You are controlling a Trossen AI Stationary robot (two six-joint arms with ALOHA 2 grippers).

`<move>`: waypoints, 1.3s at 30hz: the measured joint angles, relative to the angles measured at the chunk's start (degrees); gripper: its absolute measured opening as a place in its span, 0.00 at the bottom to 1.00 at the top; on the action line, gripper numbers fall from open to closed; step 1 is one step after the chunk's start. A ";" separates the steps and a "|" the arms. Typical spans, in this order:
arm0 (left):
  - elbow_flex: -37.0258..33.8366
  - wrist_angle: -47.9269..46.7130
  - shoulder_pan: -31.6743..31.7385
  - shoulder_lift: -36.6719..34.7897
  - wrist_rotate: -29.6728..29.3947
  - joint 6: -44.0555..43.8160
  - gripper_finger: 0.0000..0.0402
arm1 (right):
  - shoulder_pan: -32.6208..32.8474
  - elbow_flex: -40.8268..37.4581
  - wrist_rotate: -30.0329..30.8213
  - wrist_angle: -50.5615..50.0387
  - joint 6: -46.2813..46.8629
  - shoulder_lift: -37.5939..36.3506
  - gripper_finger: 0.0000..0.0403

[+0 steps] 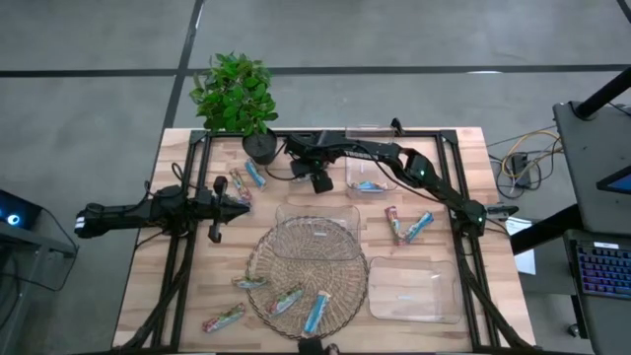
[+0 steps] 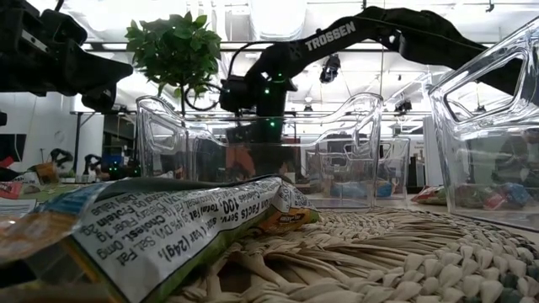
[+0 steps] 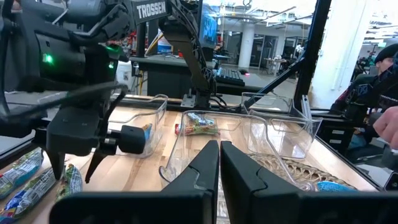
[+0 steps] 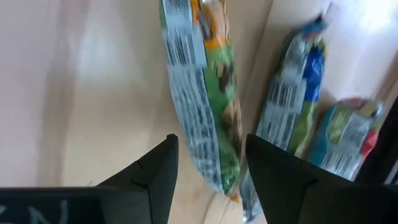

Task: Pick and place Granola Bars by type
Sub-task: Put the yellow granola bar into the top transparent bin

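Note:
Several granola bars lie about the table. A group of three lies flat by the plant pot (image 1: pixel 246 179): a green one (image 4: pixel 199 106), a blue-green one (image 4: pixel 292 99) and a reddish one (image 4: pixel 345 137). My right gripper (image 4: pixel 211 162) is open and hangs just above this group (image 3: pixel 73 171), one finger on each side of the green bar; I see no touch. My left gripper (image 3: pixel 219 155) is shut, holds nothing and hovers left of the group (image 1: pixel 237 204). Three bars lie on the wicker mat (image 1: pixel 286 299), one beside it (image 1: pixel 224 319), two right of the middle tray (image 1: pixel 407 226), and a blue one in the far tray (image 1: pixel 370 185).
Three clear trays stand on the table: far (image 1: pixel 373 163), middle (image 1: pixel 317 215) and near right (image 1: pixel 414 289). The round wicker mat (image 1: pixel 258 258) lies near the front edge. A potted plant (image 1: pixel 237 94) stands at the far edge, close behind the right gripper. People show beyond the table (image 3: pixel 385 93).

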 joint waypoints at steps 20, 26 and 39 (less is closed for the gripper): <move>0.00 0.00 0.00 0.00 0.00 -0.01 0.00 | -0.34 -0.69 2.36 0.50 -0.37 -0.09 0.24; 0.00 0.00 0.01 -0.01 0.00 -0.02 0.00 | -0.39 -0.65 3.16 1.30 -0.65 -0.09 0.05; 0.00 0.00 0.02 -0.02 0.00 0.00 0.00 | -0.45 -0.63 3.30 -1.81 -1.20 -0.36 0.02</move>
